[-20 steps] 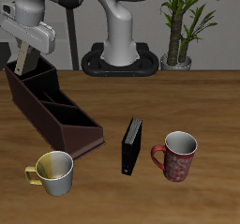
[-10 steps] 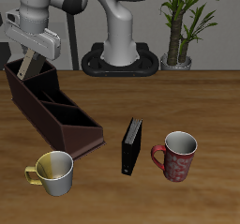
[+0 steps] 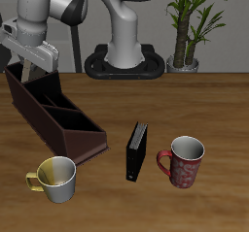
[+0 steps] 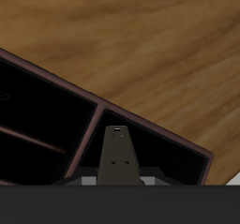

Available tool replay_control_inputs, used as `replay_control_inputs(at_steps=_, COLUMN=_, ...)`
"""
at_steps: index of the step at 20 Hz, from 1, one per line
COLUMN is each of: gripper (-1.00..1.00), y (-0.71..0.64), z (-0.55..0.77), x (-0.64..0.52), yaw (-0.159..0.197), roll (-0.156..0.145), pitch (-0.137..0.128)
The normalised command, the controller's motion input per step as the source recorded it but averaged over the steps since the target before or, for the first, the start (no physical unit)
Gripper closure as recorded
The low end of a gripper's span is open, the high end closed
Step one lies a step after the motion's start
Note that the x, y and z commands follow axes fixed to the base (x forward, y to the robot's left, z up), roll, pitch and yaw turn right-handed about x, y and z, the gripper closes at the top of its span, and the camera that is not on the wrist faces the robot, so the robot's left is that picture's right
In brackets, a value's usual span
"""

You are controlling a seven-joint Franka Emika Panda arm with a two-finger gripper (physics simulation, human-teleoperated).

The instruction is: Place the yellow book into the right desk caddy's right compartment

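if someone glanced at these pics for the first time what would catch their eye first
Probably the white robot arm's tool hanging over the back end of the long dark reddish-brown open-topped desk caddy; it holds the yellow book. Next, the three things nearer the table's front edge: a yellowish mug by the caddy's near end, an upright black book, and a red patterned mug beside it.

A black book (image 3: 137,150) stands between a yellow mug (image 3: 54,178) and a red mug (image 3: 183,161).

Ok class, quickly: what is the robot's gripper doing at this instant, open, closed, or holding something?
Gripper: above the back end of the caddy; it is holding the yellow book.
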Motion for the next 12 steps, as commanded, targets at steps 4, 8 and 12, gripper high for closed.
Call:
replay_control_inputs(at_steps=4, gripper=1.0, y=0.02, z=-0.21, x=0.09, yaw=0.055, roll=-0.038, pitch=0.049)
replay_control_inputs(at_steps=8, gripper=-1.0, y=0.11, z=-0.12, x=0.09, yaw=0.039, roll=0.026, pitch=0.033)
replay_control_inputs(at_steps=12, gripper=-1.0, y=0.03, z=0.02, x=0.01, yaw=0.007, roll=-0.004, pitch=0.009)
